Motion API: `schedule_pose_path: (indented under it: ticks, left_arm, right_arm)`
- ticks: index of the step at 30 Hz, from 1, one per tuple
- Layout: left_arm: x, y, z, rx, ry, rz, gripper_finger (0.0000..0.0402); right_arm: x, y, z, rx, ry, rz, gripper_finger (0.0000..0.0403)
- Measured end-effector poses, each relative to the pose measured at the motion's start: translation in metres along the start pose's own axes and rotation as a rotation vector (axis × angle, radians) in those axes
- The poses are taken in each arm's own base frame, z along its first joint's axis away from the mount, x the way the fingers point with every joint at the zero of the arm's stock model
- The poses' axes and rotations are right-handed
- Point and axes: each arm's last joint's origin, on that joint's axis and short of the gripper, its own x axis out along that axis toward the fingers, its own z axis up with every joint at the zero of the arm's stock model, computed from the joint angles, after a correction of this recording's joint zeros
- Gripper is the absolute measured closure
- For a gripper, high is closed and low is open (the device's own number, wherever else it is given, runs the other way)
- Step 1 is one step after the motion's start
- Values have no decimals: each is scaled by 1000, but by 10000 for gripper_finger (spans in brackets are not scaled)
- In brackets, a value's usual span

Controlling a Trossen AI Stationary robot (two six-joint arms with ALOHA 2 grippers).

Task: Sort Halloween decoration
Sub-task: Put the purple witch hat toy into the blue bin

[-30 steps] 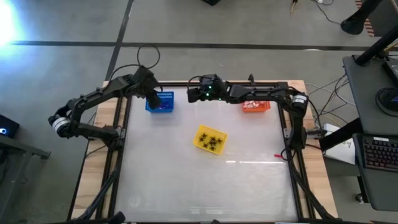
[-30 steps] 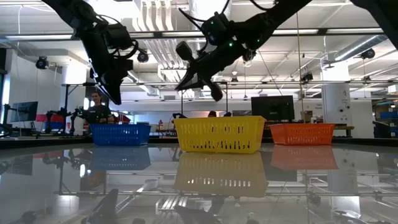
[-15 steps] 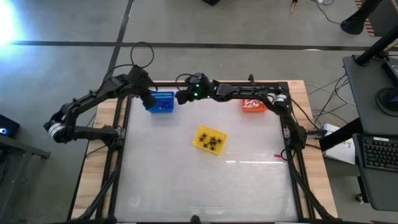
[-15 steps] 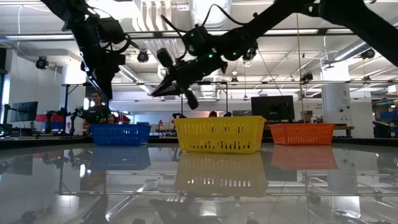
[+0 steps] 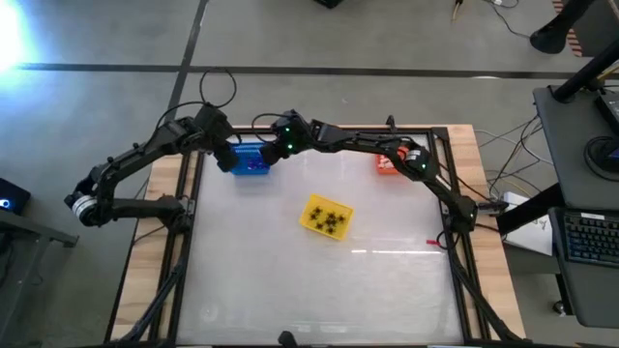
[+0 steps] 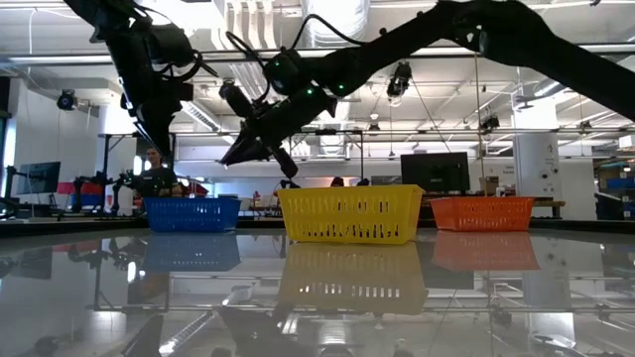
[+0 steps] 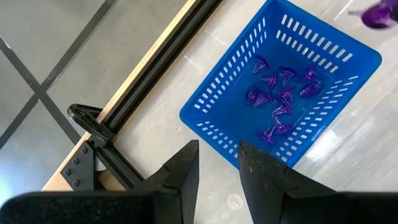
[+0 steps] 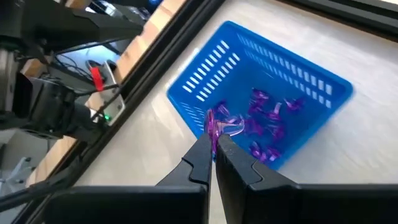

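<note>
Glossy white tabletop, three baskets on it: blue basket (image 5: 250, 159) far left, yellow basket (image 5: 326, 216) in the middle, orange basket (image 5: 387, 162) far right. I judge sorting nearly done: purple pieces (image 7: 277, 99) lie in blue, black spiders (image 5: 330, 220) in yellow. My right gripper (image 8: 214, 144) is clamped on one translucent purple piece (image 8: 219, 127) over the blue basket. My left gripper (image 7: 217, 167), fingers slightly apart and empty, hangs beside it.

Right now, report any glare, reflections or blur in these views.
High view: strong white glare at the picture's top left, off the table. Low view: the glossy table mirrors the yellow basket. Left wrist view: a purple piece looks smeared. Right wrist view: the right gripper and its purple piece look sharp.
</note>
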Motion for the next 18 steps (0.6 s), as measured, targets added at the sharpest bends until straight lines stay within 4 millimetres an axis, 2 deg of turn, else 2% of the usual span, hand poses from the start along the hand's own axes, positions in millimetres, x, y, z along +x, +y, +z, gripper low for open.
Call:
schedule_pose_path:
  ticks: [12,18]
  left_arm:
    - [0,0,-1,2,12,-3,308]
    - [0,0,-1,2,15,-3,308]
  right_arm:
    - [6,0,0,-46,23,30,392]
    - [6,0,0,-63,23,30,357]
